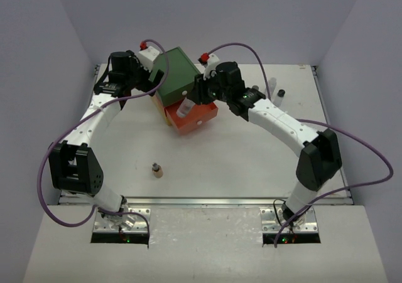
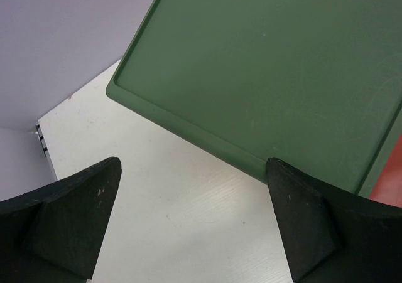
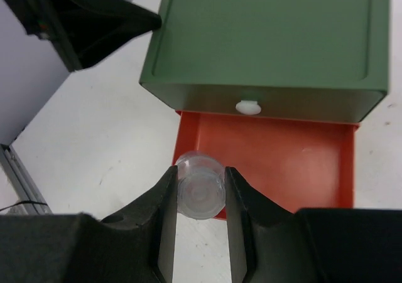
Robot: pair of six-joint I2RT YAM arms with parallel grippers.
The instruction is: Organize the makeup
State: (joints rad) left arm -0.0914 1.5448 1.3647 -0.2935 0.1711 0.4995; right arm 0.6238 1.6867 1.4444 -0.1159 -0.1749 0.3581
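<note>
Over the front edge of the open orange drawer [image 3: 282, 160], the right gripper [image 3: 200, 173] was clamped on a clear bottle [image 3: 201, 195], which probably needed carrying inward and lowering before release, while the left gripper [image 2: 193, 170] hung wide apart and empty beside the green box [image 2: 282, 63].

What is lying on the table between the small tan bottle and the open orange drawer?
Nothing. In the top view, only bare white table separates the tan bottle from the orange drawer.
</note>
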